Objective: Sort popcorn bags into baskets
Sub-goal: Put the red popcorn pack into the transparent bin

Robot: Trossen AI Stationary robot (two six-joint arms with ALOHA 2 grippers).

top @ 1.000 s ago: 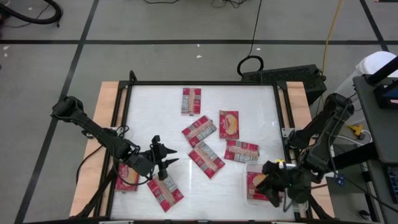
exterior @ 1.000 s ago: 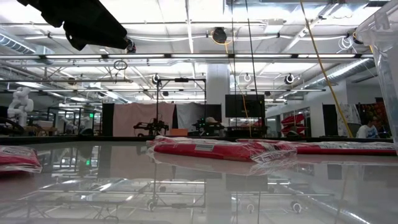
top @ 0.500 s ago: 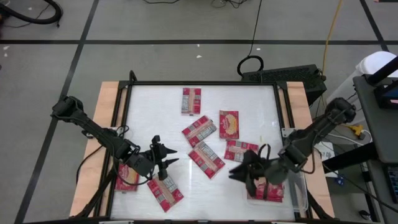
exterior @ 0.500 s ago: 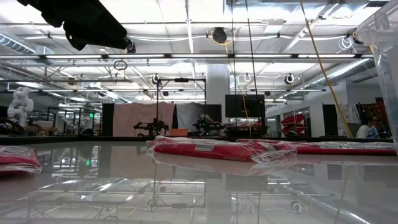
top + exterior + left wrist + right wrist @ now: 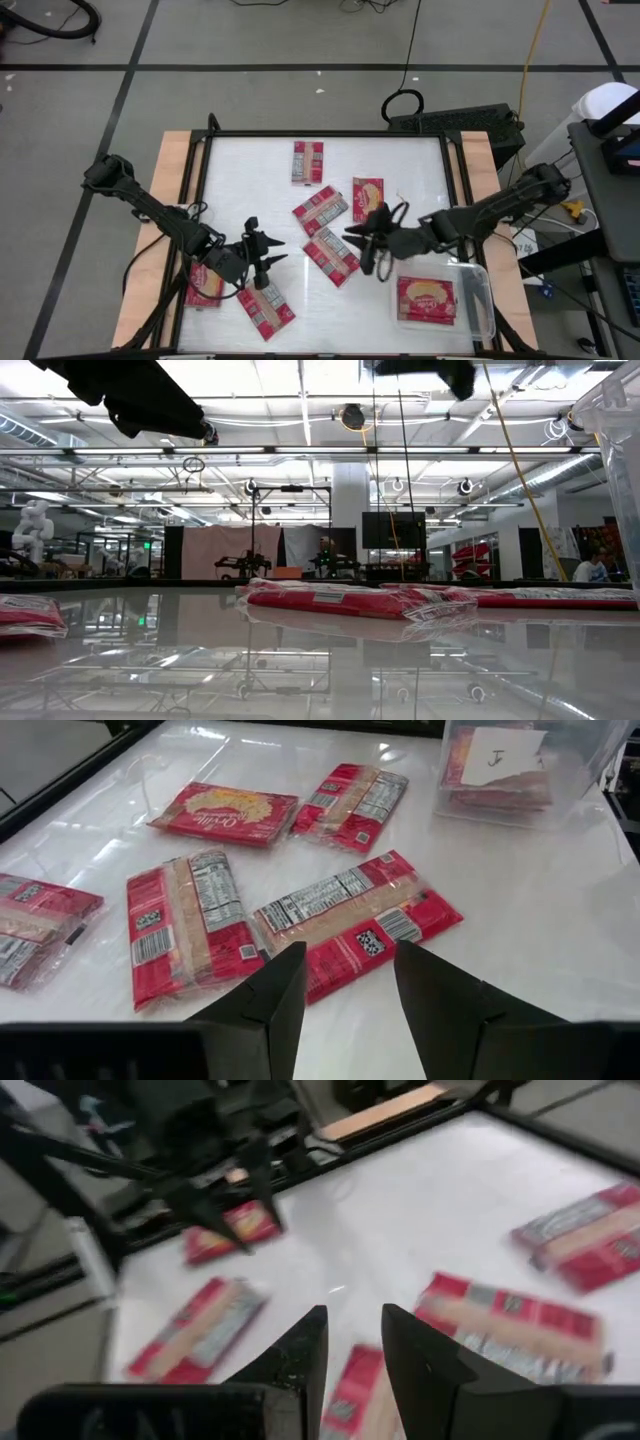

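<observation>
Several red popcorn bags lie flat on the white table (image 5: 420, 160): one at the far side (image 5: 307, 162), two mid-table (image 5: 368, 198) (image 5: 320, 210), one (image 5: 332, 255) beside my right gripper, two near left (image 5: 265, 308) (image 5: 205, 288). The clear basket (image 5: 478, 300) stands at the near right with bags stacked inside. My right gripper (image 5: 372, 242) hovers open over mid-table with nothing between its fingers. My left gripper (image 5: 348, 982) waits open above a bag (image 5: 355, 920) at the near left, apart from it.
A dark frame (image 5: 320, 134) borders the table, with wooden strips (image 5: 168, 200) outside it. In the low view the basket's wall (image 5: 620, 450) rises at the right and bags (image 5: 340, 600) lie across the middle. A bag and bare table lie between the basket and the left arm.
My right gripper has swung from above the basket toward the table's middle, leftward and toward the far edge, rolling as it went. The bags in the basket now lie uncovered. My left arm has kept still.
</observation>
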